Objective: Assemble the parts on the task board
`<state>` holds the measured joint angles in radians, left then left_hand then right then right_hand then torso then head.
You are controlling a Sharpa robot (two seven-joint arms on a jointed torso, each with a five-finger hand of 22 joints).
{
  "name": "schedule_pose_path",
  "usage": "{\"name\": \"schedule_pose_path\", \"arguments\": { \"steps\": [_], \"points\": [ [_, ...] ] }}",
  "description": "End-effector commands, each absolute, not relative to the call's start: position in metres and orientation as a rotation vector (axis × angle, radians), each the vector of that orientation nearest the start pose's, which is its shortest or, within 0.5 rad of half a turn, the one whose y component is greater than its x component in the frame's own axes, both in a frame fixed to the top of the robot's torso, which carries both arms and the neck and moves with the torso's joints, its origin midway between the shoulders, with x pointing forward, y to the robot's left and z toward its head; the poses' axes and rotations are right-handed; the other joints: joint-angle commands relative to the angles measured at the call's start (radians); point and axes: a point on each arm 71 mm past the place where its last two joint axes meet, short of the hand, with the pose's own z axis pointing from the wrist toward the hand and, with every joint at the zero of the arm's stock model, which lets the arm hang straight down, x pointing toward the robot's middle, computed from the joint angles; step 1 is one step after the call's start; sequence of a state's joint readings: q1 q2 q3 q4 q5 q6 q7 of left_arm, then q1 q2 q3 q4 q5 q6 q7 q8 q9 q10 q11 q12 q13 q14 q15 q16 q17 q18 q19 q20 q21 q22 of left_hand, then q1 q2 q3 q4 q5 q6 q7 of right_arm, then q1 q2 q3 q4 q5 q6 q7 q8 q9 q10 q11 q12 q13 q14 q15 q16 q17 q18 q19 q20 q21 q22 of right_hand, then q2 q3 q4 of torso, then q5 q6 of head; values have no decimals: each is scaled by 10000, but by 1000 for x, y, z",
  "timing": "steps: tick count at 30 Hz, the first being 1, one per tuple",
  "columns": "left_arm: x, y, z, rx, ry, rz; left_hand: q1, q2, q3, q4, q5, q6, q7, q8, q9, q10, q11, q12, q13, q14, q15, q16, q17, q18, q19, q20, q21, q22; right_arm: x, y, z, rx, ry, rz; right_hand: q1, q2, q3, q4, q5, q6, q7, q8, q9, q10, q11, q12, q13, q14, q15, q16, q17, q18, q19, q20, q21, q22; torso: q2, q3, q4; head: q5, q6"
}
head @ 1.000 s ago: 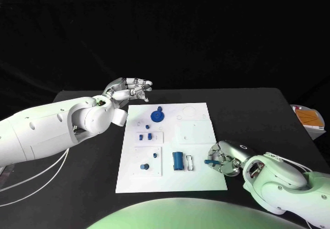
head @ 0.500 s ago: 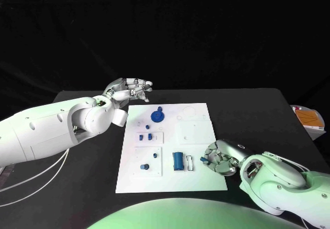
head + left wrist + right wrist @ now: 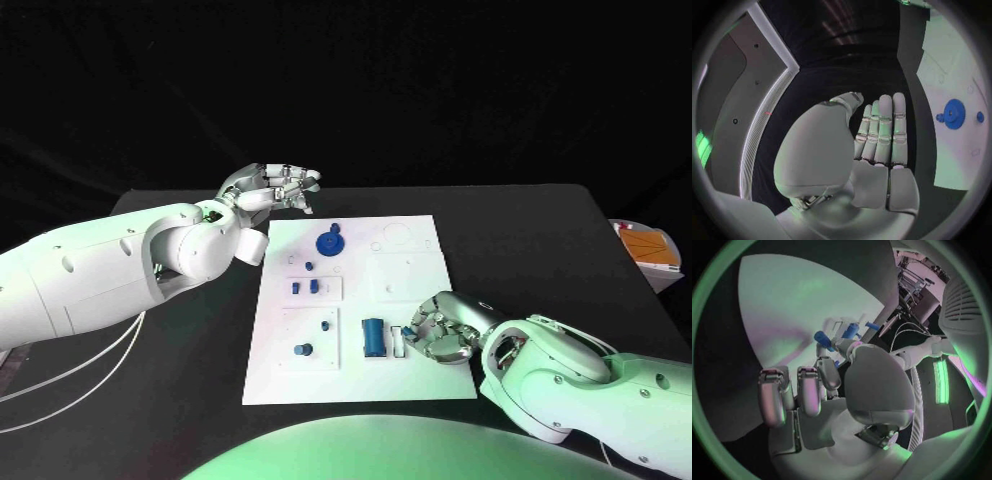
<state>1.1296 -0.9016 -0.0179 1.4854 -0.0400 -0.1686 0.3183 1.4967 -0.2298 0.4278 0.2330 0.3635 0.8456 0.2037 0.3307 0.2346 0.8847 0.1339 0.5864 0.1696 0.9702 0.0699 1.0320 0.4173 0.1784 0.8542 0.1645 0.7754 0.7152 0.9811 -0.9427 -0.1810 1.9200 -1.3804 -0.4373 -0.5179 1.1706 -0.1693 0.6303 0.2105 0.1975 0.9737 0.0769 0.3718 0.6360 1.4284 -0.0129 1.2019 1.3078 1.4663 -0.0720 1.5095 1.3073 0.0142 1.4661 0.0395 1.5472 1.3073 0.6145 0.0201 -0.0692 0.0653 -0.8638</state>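
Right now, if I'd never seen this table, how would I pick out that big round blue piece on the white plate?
Find the white task board in the middle of the black table. Go to its far end, near the robot's left hand, which is raised with nothing in it. There lies the blue gear: a flat toothed disc, wider than all the small blue parts nearer the robot.

You are looking at a robotics lab test cell. A black table (image 3: 548, 250) at frame centre carries a white task board (image 3: 418, 380), and black backdrop fills the upper half of the head view. At the right edge, a crate (image 3: 649, 250) sits beside the table.
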Motion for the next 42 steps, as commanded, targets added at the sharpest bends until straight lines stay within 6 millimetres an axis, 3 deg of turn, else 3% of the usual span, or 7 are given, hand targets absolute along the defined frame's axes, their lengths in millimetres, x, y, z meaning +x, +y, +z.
{"name": "schedule_pose_path", "arguments": {
  "steps": [1, 15, 18, 24, 31, 36, 42],
  "points": [
    [481, 240, -209, -11625, 15520, -15587, 45, 32, -2, -34, 35, -47, -8, 33, -10, -76, 24, 63, 2, -60, -23, 6, -14, 38, 21, 16, -42, 0, 334, -162, -288, 1953, 21160, 6150, -161, -4, -108, 61, 30, 294, -196, 647, 381, 77, -39, 65, 288, 722, -64, 56, 880, -105, 983, -75, 62, 2586, 2, -2, 0, 3, -8],
    [481, 239, -209, -11622, 15541, -15604, 45, 32, -2, -34, 35, -47, -8, 33, -10, -76, 24, 63, 2, -60, -23, 6, -14, 38, 21, 16, -42, 0, 338, -153, -294, 1497, 21420, 6054, -727, 20, -442, 347, -28, 448, -235, 685, 357, 180, -71, 280, 443, 728, -93, 65, 911, -110, 993, -102, 89, 2593, 1, 1, -6, 27, -49],
    [481, 239, -209, -11622, 15548, -15609, 45, 32, -2, -34, 35, -47, -8, 33, -10, -76, 24, 63, 2, -60, -23, 6, -14, 38, 21, 16, -42, 0, 338, -151, -294, 1396, 21384, 6080, -840, -10, -638, 380, 349, 473, -252, 693, 352, 191, -83, 298, 464, 728, -103, 64, 912, -110, 992, -116, 86, 2592, -1, 2, -10, 29, -62],
    [481, 239, -209, -11626, 15558, -15606, 53, 34, 1, -44, 33, -54, -1, 38, -11, -89, 31, 73, -4, -67, -19, 7, -19, 36, 22, 15, -39, 10, 338, -149, -294, 1285, 21329, 6108, -908, -20, -743, 418, 383, 482, -245, 694, 347, 196, -81, 308, 475, 729, -105, 67, 922, -110, 992, -118, 87, 2593, 2, 1, -1, 28, -74],
    [480, 239, -209, -11632, 15579, -15605, 51, 35, 1, -43, 33, -54, -1, 39, -11, -89, 31, 74, -4, -67, -18, 7, -19, 36, 22, 15, -39, 10, 338, -148, -294, 1204, 21296, 6098, -1043, 39, -941, 551, 142, 495, -245, 683, 327, 194, -79, 297, 478, 730, -103, 67, 925, -108, 989, -117, 79, 2590, -4, -2, -6, 46, -87],
    [480, 240, -209, -11637, 15583, -15595, 47, 38, 1, -40, 32, -48, -1, 44, -10, -94, 33, 75, -6, -69, -16, 8, -21, 35, 21, 16, -40, 12, 339, -149, -294, 1154, 21225, 6016, -1270, 37, -1310, 770, -420, 511, -230, 656, 284, 189, -65, 281, 484, 726, -91, 57, 904, -105, 983, -108, 61, 2585, -8, -6, -3, 46, -88],
    [480, 240, -209, -11641, 15583, -15586, 47, 38, 1, -40, 32, -48, -1, 44, -10, -94, 33, 75, -6, -69, -16, 8, -21, 35, 21, 16, -40, 12, 340, -149, -294, 1141, 21126, 5986, -1927, -64, -2057, 817, -425, 523, -238, 629, 247, 172, -66, 241, 477, 722, -91, 51, 897, -99, 973, -107, 34, 2577, -6, -4, -7, 46, -83]
  ]
}}
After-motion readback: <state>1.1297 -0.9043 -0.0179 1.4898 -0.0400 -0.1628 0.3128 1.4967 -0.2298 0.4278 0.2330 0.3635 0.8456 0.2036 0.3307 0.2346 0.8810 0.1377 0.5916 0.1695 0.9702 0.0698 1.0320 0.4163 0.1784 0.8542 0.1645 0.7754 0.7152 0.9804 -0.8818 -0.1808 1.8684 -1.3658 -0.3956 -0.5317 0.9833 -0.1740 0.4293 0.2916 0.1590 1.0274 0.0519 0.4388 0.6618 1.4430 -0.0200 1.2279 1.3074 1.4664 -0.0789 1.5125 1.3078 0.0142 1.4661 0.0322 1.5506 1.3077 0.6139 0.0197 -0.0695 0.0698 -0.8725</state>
